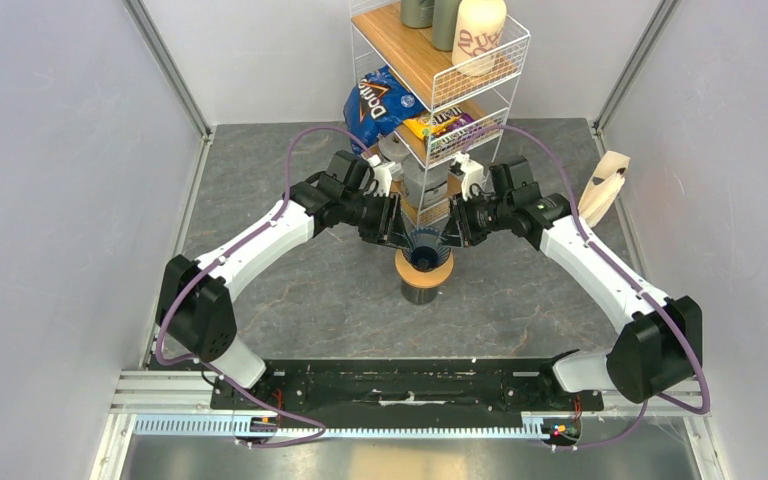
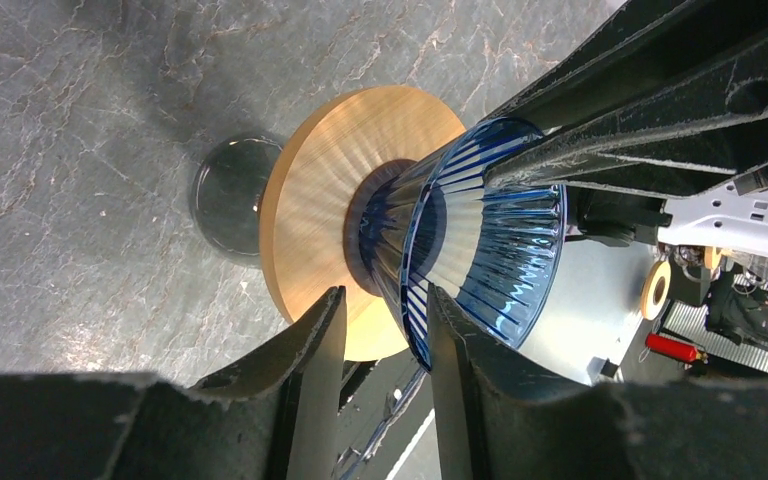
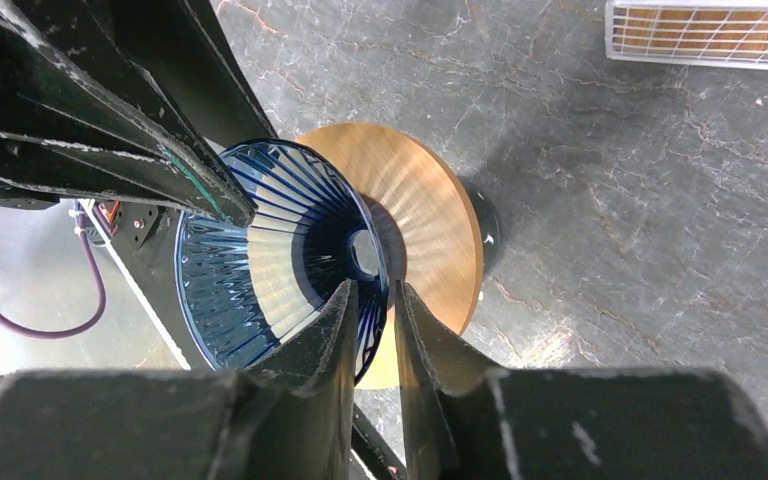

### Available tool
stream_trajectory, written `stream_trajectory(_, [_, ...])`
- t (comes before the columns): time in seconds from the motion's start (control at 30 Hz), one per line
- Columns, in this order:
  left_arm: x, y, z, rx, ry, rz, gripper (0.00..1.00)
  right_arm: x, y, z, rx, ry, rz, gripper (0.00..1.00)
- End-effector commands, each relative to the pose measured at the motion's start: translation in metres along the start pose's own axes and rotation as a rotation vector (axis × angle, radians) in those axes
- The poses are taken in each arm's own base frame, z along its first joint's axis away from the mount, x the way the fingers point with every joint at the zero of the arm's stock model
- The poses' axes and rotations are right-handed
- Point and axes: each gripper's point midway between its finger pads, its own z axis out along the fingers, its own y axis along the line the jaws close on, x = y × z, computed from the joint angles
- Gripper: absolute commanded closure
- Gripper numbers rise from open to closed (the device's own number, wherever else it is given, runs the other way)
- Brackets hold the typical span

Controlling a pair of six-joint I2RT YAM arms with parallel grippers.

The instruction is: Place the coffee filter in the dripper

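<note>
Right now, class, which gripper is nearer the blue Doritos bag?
Left. The left gripper, at the left rim of the dripper, lies just in front of the Doritos bag; the right gripper is across the dripper, farther right.

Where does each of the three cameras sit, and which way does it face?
Top external: above and behind the arm bases, facing down at the table; both whole arms show.
Left wrist: on the left arm, facing along the left gripper at the dripper's outer wall; its own fingers show.
Right wrist: on the right arm, facing along the right gripper into the dripper's mouth; its own fingers show.
Shared: both wrist views show the dripper on the wooden ring.
</note>
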Motion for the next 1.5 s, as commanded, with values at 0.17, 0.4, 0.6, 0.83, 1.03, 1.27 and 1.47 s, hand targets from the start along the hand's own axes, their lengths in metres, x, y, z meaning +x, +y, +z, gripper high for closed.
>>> stream_trajectory(0.17, [-0.019, -0.019, -0.021, 0.004, -0.073, 0.096, 0.52, -0.002, 0.012, -0.015, -0.008, 0.019, -0.016, 0.65])
stream_trajectory(0.4, [-0.03, -0.035, -0.032, 0.036, -0.108, 0.114, 0.39, -0.018, 0.028, -0.024, -0.062, -0.014, -0.026, 0.37])
stream_trajectory(0.6, [-0.051, -0.039, -0.066, 0.051, -0.198, 0.115, 0.27, -0.042, 0.044, -0.051, -0.057, -0.064, -0.108, 0.19])
stream_trajectory(0.83, [-0.062, -0.013, -0.147, 0.054, -0.372, 0.131, 0.09, -0.046, 0.023, -0.126, 0.08, -0.117, -0.181, 0.1])
stream_trajectory(1.03, [-0.025, 0.002, -0.186, -0.113, -0.404, 0.277, 0.08, -0.016, -0.006, -0.168, 0.23, -0.08, -0.132, 0.1])
stream_trajectory(1.27, [-0.011, 0.012, -0.191, -0.177, -0.472, 0.368, 0.08, -0.008, -0.067, -0.185, 0.49, -0.043, -0.014, 0.23])
stream_trajectory(1.47, [0.008, 0.045, -0.165, -0.174, -0.347, 0.303, 0.15, -0.01, -0.133, -0.199, 0.642, -0.089, 0.201, 0.36])
